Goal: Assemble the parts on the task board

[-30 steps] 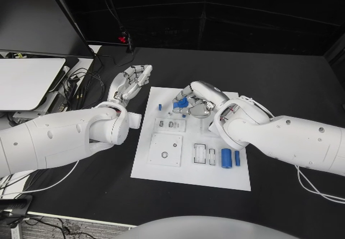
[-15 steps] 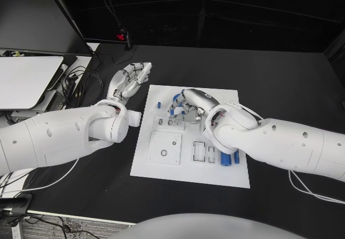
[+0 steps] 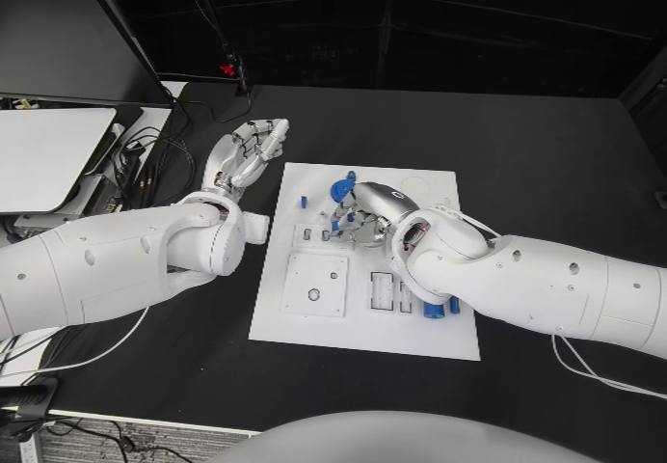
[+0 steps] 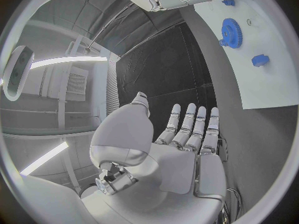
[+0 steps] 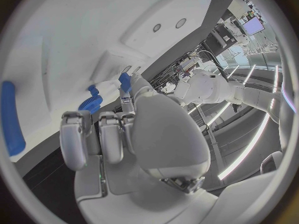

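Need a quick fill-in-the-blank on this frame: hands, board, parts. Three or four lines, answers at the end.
1. The left hand hovers with fingers apart over the black table, holding ____.
2. The right hand is over the white task board and pinches a small ____ part in its fingertips.
3. A blue ____ lies on the board's far end.
4. The task board's colour is ____.

Missing words: nothing; blue; gear; white

matt white task board [image 3: 417,188], matt black table [image 3: 556,154]
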Robot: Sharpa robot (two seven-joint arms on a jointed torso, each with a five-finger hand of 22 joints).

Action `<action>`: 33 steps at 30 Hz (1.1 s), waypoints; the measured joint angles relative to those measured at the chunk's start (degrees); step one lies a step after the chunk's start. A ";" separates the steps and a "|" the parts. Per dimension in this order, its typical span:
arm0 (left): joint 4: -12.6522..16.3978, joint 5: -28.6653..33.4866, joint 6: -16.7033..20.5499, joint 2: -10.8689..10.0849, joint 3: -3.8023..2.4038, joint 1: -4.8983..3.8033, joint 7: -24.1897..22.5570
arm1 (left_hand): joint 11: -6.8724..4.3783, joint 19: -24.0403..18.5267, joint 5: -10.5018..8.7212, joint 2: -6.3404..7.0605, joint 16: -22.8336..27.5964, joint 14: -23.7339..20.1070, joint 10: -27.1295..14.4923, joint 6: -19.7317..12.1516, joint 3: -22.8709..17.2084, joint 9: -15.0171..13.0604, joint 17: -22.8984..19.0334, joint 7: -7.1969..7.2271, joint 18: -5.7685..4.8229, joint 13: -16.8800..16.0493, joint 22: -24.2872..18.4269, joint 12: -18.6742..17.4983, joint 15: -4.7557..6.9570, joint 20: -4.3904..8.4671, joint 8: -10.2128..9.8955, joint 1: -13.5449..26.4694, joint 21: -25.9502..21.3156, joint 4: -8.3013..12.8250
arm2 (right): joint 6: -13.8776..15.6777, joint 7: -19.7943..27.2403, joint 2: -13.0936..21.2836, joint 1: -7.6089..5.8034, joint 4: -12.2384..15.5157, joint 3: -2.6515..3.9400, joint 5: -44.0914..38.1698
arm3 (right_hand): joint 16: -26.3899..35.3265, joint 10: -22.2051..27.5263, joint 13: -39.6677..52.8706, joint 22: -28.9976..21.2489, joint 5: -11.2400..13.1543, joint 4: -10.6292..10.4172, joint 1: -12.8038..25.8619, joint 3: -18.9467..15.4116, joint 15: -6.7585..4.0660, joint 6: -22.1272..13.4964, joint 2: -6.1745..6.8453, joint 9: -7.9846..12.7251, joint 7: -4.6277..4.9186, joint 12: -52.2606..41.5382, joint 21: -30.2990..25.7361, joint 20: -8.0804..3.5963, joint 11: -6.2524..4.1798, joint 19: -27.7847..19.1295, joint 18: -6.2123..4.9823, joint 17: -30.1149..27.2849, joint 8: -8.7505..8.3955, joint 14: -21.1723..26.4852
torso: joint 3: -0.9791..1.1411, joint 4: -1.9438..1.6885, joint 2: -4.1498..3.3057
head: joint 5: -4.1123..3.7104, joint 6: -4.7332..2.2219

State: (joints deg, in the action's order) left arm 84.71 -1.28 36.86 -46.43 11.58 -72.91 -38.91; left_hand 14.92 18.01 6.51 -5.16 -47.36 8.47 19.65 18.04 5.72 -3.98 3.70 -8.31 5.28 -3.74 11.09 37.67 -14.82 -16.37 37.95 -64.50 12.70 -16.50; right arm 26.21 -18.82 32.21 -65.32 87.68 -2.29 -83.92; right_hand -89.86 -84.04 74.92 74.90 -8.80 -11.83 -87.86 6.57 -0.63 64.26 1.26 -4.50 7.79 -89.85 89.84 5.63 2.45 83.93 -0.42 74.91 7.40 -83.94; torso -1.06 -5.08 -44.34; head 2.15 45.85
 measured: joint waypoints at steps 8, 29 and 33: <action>-0.07 0.00 0.00 0.00 0.00 0.01 0.00 | 0.00 0.00 0.00 0.00 0.00 0.00 0.00 0.00 0.00 0.00 0.00 0.00 0.00 0.00 0.00 0.00 0.00 0.00 0.00 0.00 0.00 0.00 | 0.05 -0.70 0.00 0.26 -0.19 0.01 -0.48 | 0.00 0.00 0.00 0.00 0.20 -0.22 0.00 -0.23 0.00 0.01 0.00 0.00 0.00 0.00 0.00 0.00 0.00 0.00 0.00 0.00 -0.33 0.00 | 0.00 0.00 -0.01 | -0.27 0.25; -0.14 0.00 0.00 0.02 0.00 0.01 0.00 | 0.00 0.00 0.00 0.00 0.00 0.00 0.00 0.00 0.00 0.00 0.00 0.00 0.00 0.00 0.00 0.00 0.00 0.00 0.00 0.00 0.00 0.00 | -0.30 -1.00 -0.71 0.52 -0.60 0.01 -0.81 | 0.00 0.00 0.00 0.00 0.31 0.00 0.33 -0.63 0.00 0.27 0.33 0.28 0.20 0.00 0.00 0.00 0.01 0.00 0.00 0.00 -1.27 0.00 | -0.01 -0.08 0.02 | -0.44 0.68; -0.16 0.00 0.00 0.01 0.00 0.01 0.00 | 0.00 0.00 0.00 0.00 0.00 0.00 0.00 0.00 0.00 -0.01 0.00 0.00 -0.01 0.00 0.00 0.00 0.00 0.00 0.00 0.00 0.00 0.00 | -0.35 -1.00 -0.76 0.59 -0.62 0.01 -0.82 | 0.00 0.00 0.00 0.00 0.32 -0.03 0.33 -0.67 0.01 0.27 0.33 0.28 0.20 0.00 0.00 0.00 0.01 0.00 0.00 0.00 -1.33 0.00 | -0.01 -0.08 0.02 | -0.41 0.71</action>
State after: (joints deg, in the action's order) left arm 84.55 -1.28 36.86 -46.42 11.58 -72.90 -38.91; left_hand 14.92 18.01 6.50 -5.16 -47.35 8.47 19.65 18.04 5.72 -3.98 3.70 -8.31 5.28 -3.74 11.09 37.67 -14.83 -16.38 37.94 -64.50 12.69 -16.50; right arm 25.85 -19.82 31.45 -64.73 87.06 -2.28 -84.75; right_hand -89.86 -84.04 74.92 74.90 -8.48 -11.87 -87.53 5.91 -0.62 64.53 1.59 -4.22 7.99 -89.85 89.84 5.63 2.46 83.93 -0.42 74.90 6.08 -83.94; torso -1.07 -5.16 -44.32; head 1.74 46.55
